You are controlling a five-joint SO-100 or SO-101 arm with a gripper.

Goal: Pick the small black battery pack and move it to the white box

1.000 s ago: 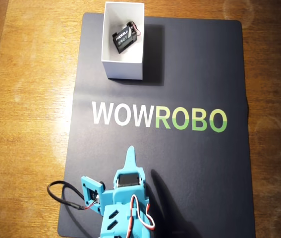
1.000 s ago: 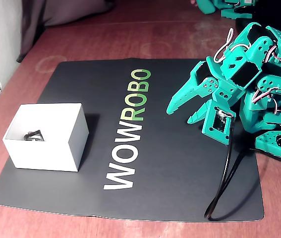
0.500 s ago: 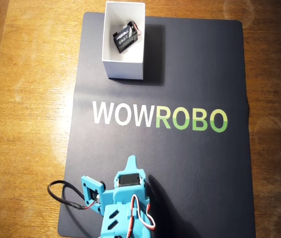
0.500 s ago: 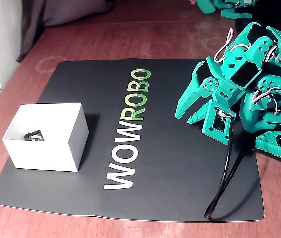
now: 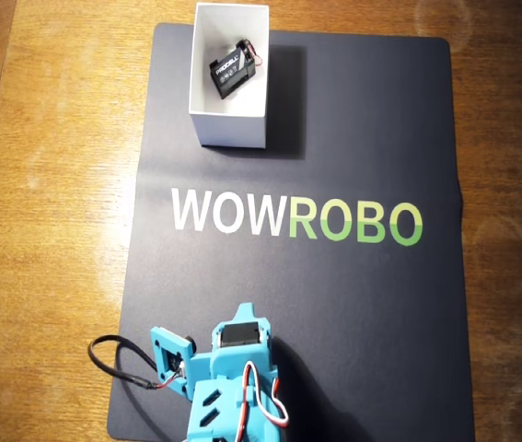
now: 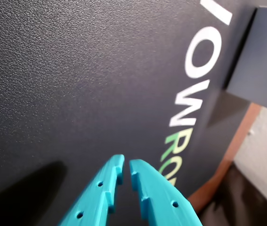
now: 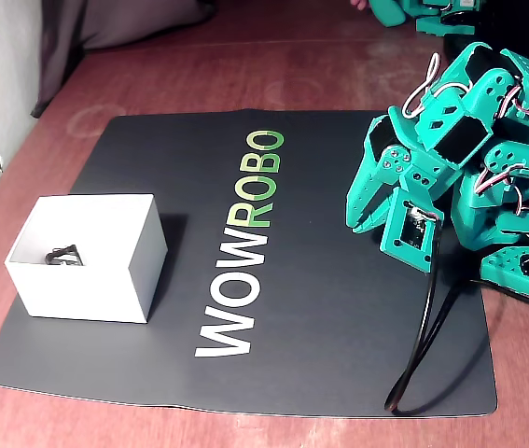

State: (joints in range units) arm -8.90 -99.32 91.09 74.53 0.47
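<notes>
Black against the white card, the small black battery pack [image 5: 229,74] lies tilted inside the white box [image 5: 228,129] at the dark mat's [image 5: 362,138] far end in the overhead view, well apart from the teal arm [image 5: 228,387]. The wrist view shows the gripper [image 6: 125,172] nearly closed, holding nothing, above the mat. In the fixed view the gripper [image 7: 357,219] points down beside the lettering [image 7: 245,243]; the wooden table [image 7: 245,70] surrounds the mat.
</notes>
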